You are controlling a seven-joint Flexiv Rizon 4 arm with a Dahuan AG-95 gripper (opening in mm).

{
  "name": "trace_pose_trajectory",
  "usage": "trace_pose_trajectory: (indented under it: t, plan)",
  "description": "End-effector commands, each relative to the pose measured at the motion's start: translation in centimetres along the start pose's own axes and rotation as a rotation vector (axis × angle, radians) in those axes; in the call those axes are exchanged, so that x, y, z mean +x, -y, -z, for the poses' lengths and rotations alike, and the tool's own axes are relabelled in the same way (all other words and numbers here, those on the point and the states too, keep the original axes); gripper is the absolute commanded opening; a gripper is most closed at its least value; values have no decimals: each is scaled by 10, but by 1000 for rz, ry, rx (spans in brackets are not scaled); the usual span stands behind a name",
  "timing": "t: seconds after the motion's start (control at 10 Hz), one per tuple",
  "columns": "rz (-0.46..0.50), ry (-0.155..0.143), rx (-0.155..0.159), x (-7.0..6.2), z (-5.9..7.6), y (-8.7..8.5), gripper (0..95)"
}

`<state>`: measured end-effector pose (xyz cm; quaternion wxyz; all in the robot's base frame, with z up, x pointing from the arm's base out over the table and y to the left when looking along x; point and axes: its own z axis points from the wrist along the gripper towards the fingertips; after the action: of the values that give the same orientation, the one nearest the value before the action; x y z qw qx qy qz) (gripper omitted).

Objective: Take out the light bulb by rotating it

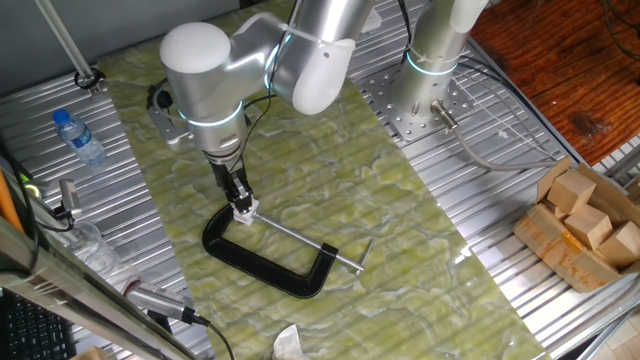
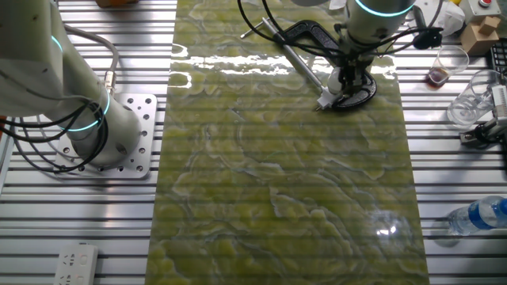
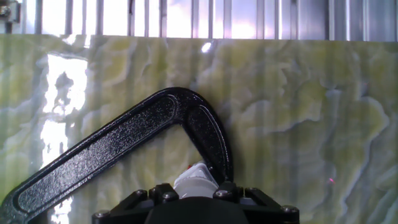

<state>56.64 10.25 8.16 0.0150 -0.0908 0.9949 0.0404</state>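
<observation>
Directly below the hand camera, the light bulb (image 3: 194, 179) is seen at the black C-clamp (image 3: 124, 149) jaw, which presumably anchors its socket against rotation. Whether the claw (image 1: 240, 207) is closed on it cannot be determined.

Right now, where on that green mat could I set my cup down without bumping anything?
The mat is bare from the black C-clamp toward the water bottle end. It is crowded where the hand works at the clamp.
</observation>
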Motion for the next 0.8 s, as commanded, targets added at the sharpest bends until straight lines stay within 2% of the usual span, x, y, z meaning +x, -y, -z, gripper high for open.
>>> trace_pose_trajectory:
  t: [0.1, 0.5, 0.8]
  plan:
    - [158, -27, 76, 0, 0, -1, 0]
    - [170, -26, 59, 0, 1, -1, 0]
    - [169, -27, 59, 0, 0, -3, 0]
